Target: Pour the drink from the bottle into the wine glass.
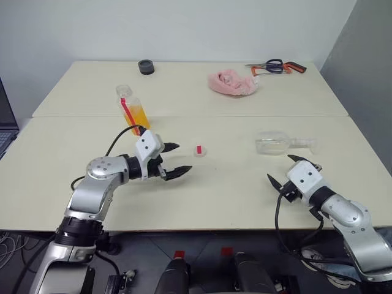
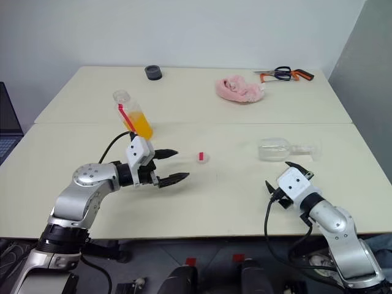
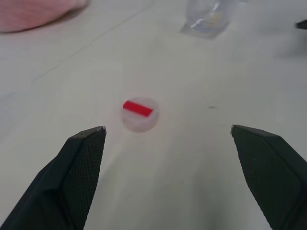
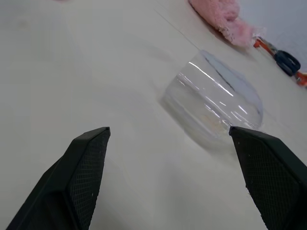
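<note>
The bottle [image 1: 130, 108] stands uncapped at the table's left, with the orange drink [image 1: 138, 116] filling its lower half. Its white cap [image 1: 199, 149] with a red mark lies on the table, also seen ahead of the fingers as the cap [image 3: 139, 114]. My left gripper [image 1: 180, 158] is open and empty, just left of the cap and in front of the bottle. The wine glass [image 1: 275, 144] lies on its side, foot toward the right. My right gripper [image 1: 279, 167] is open and empty, just in front of the wine glass [image 4: 216, 108].
A pink cloth [image 1: 233, 82] lies at the back right. Scissors and an orange-handled tool [image 1: 275, 66] sit at the far right corner. A black tape roll [image 1: 146, 67] rests at the far edge. A laptop [image 1: 6, 122] shows at the left.
</note>
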